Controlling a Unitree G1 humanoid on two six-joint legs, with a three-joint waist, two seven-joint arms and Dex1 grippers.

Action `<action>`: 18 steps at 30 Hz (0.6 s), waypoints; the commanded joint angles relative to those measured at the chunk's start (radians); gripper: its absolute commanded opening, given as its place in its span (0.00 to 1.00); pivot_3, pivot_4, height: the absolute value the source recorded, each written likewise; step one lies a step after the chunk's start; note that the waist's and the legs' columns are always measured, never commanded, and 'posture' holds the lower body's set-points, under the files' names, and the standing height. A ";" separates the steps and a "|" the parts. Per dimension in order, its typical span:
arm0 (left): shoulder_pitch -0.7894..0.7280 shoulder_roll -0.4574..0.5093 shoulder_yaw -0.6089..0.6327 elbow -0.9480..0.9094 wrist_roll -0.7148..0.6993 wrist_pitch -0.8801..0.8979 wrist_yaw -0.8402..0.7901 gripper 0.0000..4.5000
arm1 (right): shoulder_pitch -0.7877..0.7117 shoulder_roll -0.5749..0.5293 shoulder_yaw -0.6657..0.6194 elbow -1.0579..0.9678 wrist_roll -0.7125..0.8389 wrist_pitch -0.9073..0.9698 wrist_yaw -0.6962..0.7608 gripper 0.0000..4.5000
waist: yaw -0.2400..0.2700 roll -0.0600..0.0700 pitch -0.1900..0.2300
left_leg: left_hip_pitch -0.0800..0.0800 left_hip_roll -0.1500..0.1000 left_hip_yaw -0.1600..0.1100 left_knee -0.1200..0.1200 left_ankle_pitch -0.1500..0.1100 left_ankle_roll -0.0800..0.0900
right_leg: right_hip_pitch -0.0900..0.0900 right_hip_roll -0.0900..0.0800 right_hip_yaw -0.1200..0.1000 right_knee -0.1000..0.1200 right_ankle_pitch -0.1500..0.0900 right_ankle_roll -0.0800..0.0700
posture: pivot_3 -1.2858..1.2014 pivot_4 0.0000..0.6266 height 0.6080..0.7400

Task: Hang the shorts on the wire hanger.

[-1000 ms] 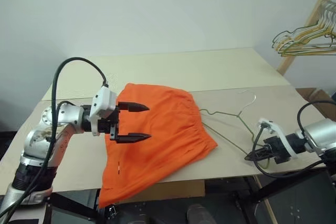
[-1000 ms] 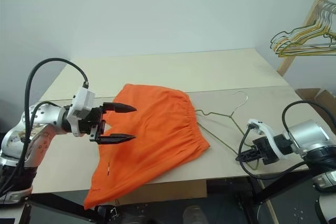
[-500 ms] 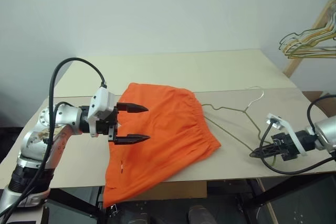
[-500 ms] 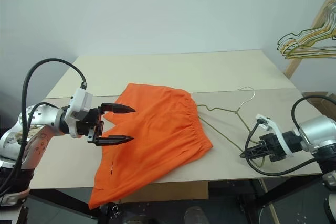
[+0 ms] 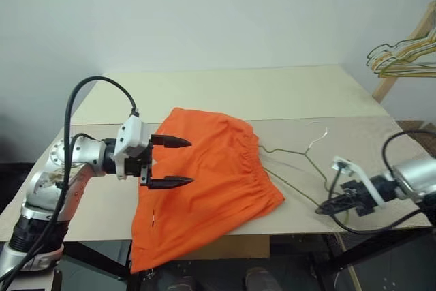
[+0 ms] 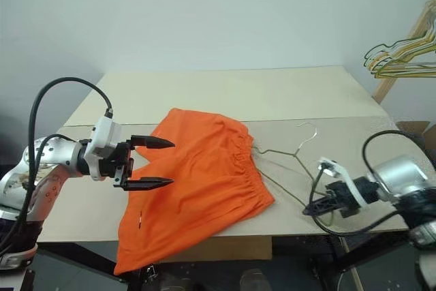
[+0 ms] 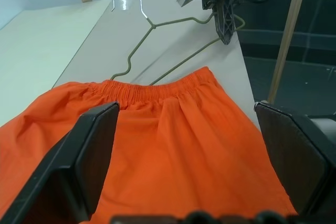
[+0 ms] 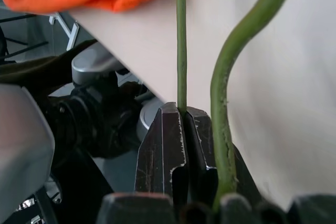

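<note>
Nearest the camera, the shorts point(image 5: 204, 182) spill over the front edge of the bench point(image 5: 286, 93), one leg hanging below the tabletop, the rest spread flat w/ the gathered waistband toward the robot's right. Left hand point(image 5: 178, 162) hovers over the orange fabric near its left side, fingers spread wide, nothing between them. At the bench's front right, right hand point(image 6: 315, 209) is clamped tight on the wire hanger point(image 6: 286, 158), pinching the thin grey-olive wire at its lower corner by the bench edge; wrist view shows wire point(image 8: 181, 40) running straight up from the closed fingertips. Hanger's far end is already inside the waistband, hook pointing away from the robot. Far right, bkgd: a bunch of hangers point(image 5: 402, 59) on a wooden rack point(image 5: 409, 52).
</note>
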 commanded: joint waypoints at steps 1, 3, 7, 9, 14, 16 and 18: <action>-0.017 0.015 0.018 -0.017 0.002 -0.020 0.004 0.99 | -0.069 0.032 -0.008 0.058 -0.014 0.004 -0.005 0.00 | 0.002 0.000 0.000 | 0.000 0.000 0.000 0.000 0.000 0.000 | 0.000 0.000 0.000 0.000 0.000 0.000 | 0.47 0.00 1.00; -0.011 0.016 0.019 -0.021 0.004 -0.024 0.007 0.99 | -0.098 0.069 -0.009 0.107 -0.026 0.015 -0.039 0.00 | 0.004 0.000 0.000 | -0.001 0.000 0.000 0.000 0.000 0.000 | 0.000 0.000 0.000 0.000 0.000 0.000 | 0.47 0.00 1.00; 0.000 0.019 0.022 -0.029 0.005 -0.029 0.009 0.99 | -0.137 0.117 -0.015 0.181 -0.030 0.018 -0.051 0.00 | 0.007 0.000 0.000 | 0.000 0.000 0.000 0.001 0.000 0.000 | 0.000 0.000 0.000 0.000 0.000 0.000 | 0.48 0.00 1.00; 0.003 0.021 0.023 -0.029 0.007 -0.034 0.012 0.99 | -0.129 0.103 0.012 0.143 -0.013 0.012 0.007 0.00 | 0.013 0.000 0.000 | -0.001 -0.001 0.000 0.001 0.000 0.000 | -0.001 0.000 0.000 0.000 0.000 0.000 | 0.48 0.00 1.00; 0.003 0.020 0.020 -0.027 0.010 -0.043 0.014 0.99 | -0.168 0.149 0.038 0.200 -0.031 0.003 0.037 0.00 | 0.020 0.000 0.000 | 0.000 -0.001 0.000 0.001 0.000 0.000 | -0.001 0.000 0.000 0.000 0.000 0.000 | 0.48 0.00 1.00; 0.002 0.018 0.016 -0.024 0.013 -0.047 0.013 0.99 | -0.196 0.186 0.035 0.268 -0.046 -0.004 0.018 0.00 | 0.020 0.000 0.000 | 0.001 -0.001 0.000 0.001 0.000 0.000 | 0.000 0.001 0.000 0.001 0.001 0.000 | 0.48 0.00 1.00; 0.003 0.016 0.014 -0.025 0.017 -0.052 0.014 0.99 | -0.218 0.221 0.034 0.324 -0.056 -0.009 0.014 0.00 | 0.025 0.000 0.000 | 0.001 0.000 0.000 0.001 0.000 0.000 | 0.000 0.001 0.000 0.001 0.001 -0.001 | 0.49 0.00 1.00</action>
